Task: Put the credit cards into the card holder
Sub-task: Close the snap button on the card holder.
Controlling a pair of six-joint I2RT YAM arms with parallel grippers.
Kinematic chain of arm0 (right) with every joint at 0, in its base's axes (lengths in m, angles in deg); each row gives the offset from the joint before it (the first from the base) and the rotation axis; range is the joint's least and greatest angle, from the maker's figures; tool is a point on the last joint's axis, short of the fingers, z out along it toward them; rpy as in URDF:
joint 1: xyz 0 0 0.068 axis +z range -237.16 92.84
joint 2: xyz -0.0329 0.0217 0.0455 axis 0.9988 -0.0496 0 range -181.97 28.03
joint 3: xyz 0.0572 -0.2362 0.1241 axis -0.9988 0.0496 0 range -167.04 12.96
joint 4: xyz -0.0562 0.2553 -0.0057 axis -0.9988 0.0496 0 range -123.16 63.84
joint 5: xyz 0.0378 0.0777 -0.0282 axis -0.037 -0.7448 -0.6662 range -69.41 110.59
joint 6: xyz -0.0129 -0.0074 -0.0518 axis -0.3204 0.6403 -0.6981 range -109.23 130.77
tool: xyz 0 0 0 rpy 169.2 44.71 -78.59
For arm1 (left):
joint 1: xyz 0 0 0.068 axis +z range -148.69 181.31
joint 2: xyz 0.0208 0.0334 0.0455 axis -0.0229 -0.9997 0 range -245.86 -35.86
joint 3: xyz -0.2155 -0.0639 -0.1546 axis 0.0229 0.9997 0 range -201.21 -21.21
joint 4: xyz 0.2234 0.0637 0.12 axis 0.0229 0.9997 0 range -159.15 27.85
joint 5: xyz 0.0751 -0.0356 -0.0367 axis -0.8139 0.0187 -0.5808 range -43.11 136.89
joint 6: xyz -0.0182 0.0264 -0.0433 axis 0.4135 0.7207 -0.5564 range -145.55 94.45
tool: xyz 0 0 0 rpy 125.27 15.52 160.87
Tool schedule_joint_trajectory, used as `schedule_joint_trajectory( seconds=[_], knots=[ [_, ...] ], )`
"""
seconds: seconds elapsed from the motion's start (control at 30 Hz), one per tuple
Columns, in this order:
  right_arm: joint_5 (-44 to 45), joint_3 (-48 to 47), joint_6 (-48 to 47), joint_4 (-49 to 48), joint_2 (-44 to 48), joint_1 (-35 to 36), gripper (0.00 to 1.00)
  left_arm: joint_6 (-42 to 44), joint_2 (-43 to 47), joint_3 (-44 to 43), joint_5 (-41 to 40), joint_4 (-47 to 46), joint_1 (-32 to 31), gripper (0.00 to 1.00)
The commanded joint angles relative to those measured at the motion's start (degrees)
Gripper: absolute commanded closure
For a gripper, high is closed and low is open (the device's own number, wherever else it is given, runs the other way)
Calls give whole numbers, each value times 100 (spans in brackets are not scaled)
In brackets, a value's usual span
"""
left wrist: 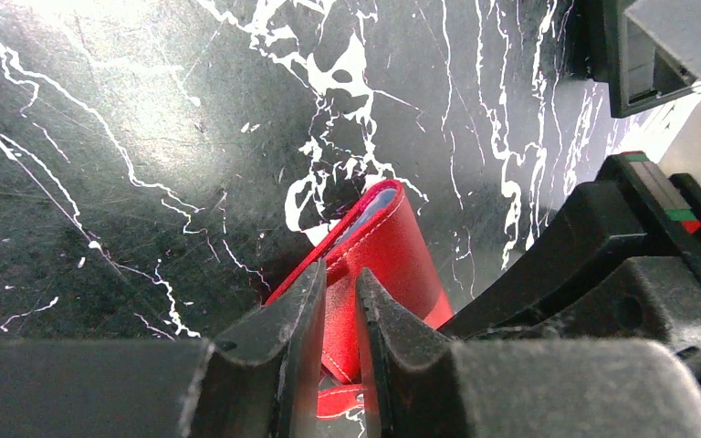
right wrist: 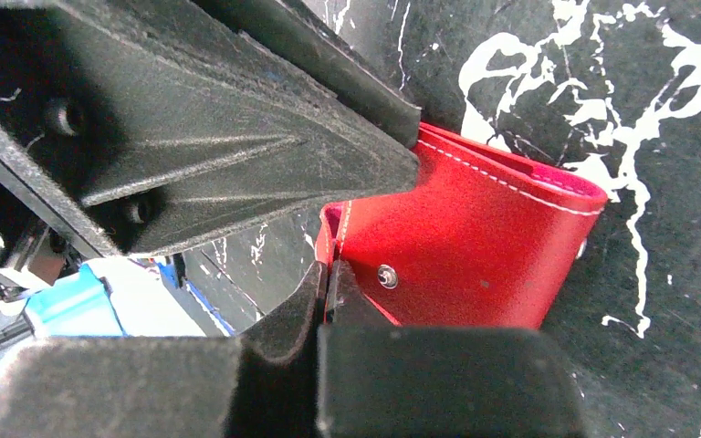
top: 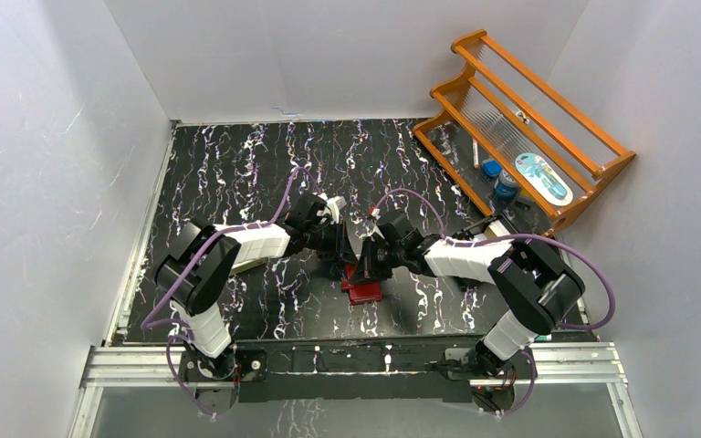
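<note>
The red card holder point(top: 365, 292) sits partly open at the middle of the black marbled table, between both arms. My left gripper point(left wrist: 338, 274) is shut on one red leather flap point(left wrist: 402, 246); a pale bluish edge point(left wrist: 379, 203) shows inside the fold. From the other side my right gripper point(right wrist: 327, 269) is shut, and the thin edge of the card holder's snap flap point(right wrist: 475, 246) runs in between its jaws. The left gripper's black finger point(right wrist: 237, 155) presses on the holder's top. In the top view the two grippers point(top: 345, 251) point(top: 367, 263) meet over it. No credit cards show as such.
A wooden rack point(top: 529, 119) stands at the back right with a blue-capped jar point(top: 507, 185) and a flat packet point(top: 542, 177) on it. White walls close in the table on three sides. A blue-and-white shape point(right wrist: 82, 306) lies behind the left gripper, unclear.
</note>
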Motion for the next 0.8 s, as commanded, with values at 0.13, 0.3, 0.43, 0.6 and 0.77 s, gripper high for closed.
schedule_joint_trajectory(
  seconds=[0.13, 0.3, 0.43, 0.6, 0.77],
  knots=[
    [462, -295, -351, 441, 317, -51, 100, 206, 133, -132, -283, 625, 24, 81],
    [562, -295, -470, 541, 432, -142, 100, 219, 192, -70, -274, 606, 24, 81],
    [522, -373, -647, 541, 448, -156, 100, 250, 166, -86, -238, 592, 24, 81],
    [577, -530, -851, 689, 452, -161, 100, 339, 71, -134, -172, 584, 24, 81],
    [751, -526, -941, 787, 469, -209, 100, 396, 46, -146, -140, 570, 24, 82]
  ],
)
